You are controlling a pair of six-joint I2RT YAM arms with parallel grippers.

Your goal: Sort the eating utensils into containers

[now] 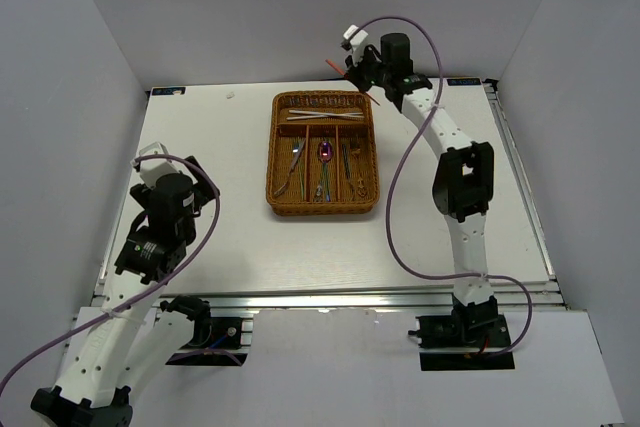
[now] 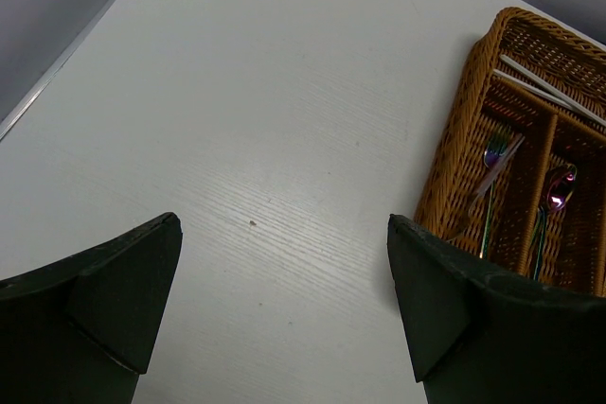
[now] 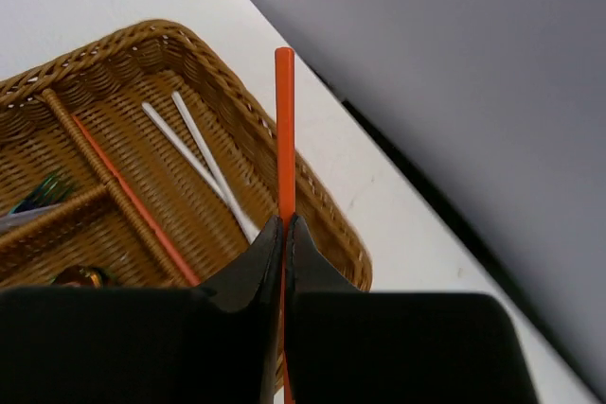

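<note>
One red chopstick [image 3: 284, 130] is left outside the wicker tray [image 1: 271, 162], pinched in the closed right hand [image 3: 285, 226] over its far right corner, all other visible cutlery [image 1: 325, 153] lying inside it; left hand [image 2: 284, 229] hangs open above the tabletop [image 2: 237, 92].

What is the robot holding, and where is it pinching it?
The right gripper pinches a red chopstick roughly mid-length; the left gripper is open, holding nothing.

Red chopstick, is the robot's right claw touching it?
Touching. The right wrist view shows the right gripper pinched shut on the red chopstick, with no gap on either side.
</note>
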